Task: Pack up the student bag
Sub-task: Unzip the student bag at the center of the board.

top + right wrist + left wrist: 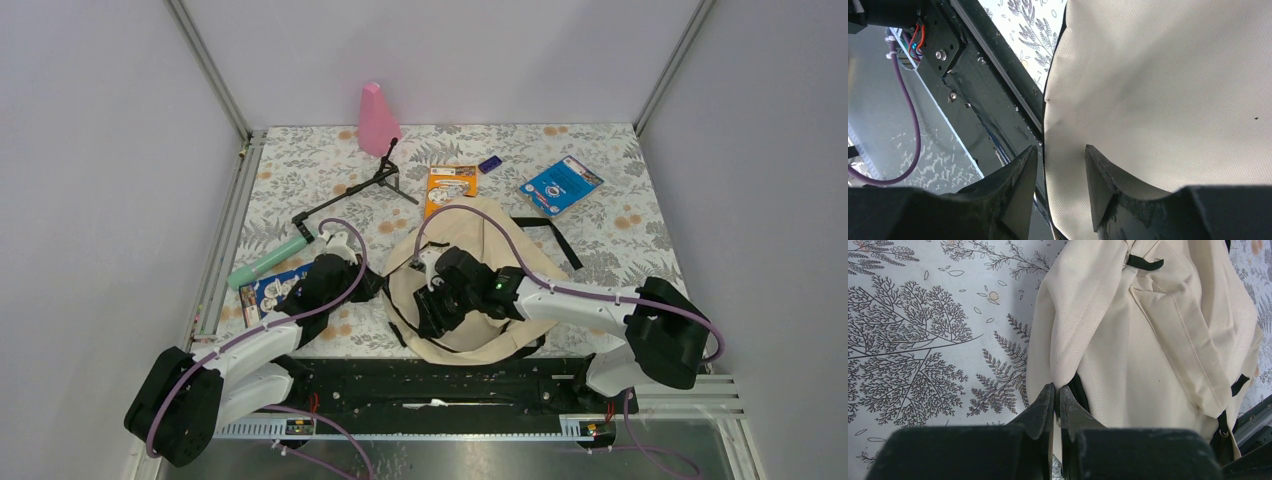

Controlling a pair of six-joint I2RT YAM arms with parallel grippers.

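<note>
Near edge: black rail [440, 385] across the front of the table [620, 240], which has a grey leaf-print cover

student bag [480, 225] — cream cloth with black trim and straps, slumped flat at centre front of the table, its near edge reaching the rail; the largest thing here

right gripper [1061, 150] — over the near left part of the bag, fingers spread, with the bag's black-edged rim running up between them; one finger lies over the cream cloth, the other just outside the rim (whether either touches cannot be told)

left gripper [1057, 390] — at the bag's left side, fingers pressed together, pinching a fold of the cream cloth beside a black strip

Left of the bag: blue picture book [262, 292], partly under the left arm; green tube [268, 262] lying aslant just beyond it

Middle left: black folding stand [360, 190], lying down, legs splayed

Behind the bag: orange packet [450, 185] near its far edge; small purple object [490, 163] just beyond; blue booklet [560, 185] to the right

Back edge: pink cone [377, 120], upright
</note>
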